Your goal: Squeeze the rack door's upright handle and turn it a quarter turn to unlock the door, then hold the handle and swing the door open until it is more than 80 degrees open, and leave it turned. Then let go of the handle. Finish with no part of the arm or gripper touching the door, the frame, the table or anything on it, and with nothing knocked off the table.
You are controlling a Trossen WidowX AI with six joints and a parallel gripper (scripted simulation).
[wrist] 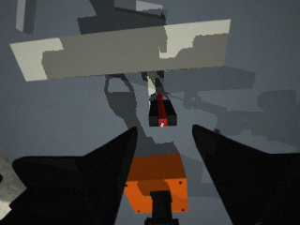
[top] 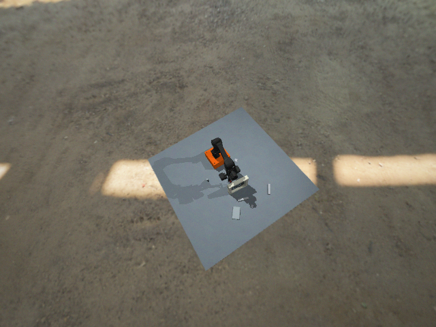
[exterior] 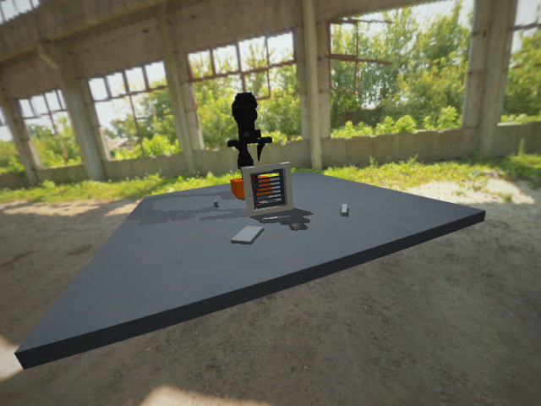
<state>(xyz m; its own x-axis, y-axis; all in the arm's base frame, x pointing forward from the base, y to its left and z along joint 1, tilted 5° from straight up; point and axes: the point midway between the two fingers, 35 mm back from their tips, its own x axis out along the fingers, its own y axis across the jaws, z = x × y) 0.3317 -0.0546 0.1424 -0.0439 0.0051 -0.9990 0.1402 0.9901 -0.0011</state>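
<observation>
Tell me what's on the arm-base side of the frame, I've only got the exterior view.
Observer: A black block with a red strip, between the frame and the orange base in the wrist view.
Operator: Tool on it?
Observer: No. Wrist view shows the tool open, with a visible gap between each fingertip and the block.
Operator: Anything else hidden near the base?
Observer: Yes, the top view shows a tiny pale object beside it. Too small to identify.

orange base (top: 212,161) (exterior: 237,189) (wrist: 157,187), cream frame (top: 246,178) (exterior: 248,199) (wrist: 108,58), grey tabletop (top: 218,239) (exterior: 174,271) (wrist: 56,105)
</observation>
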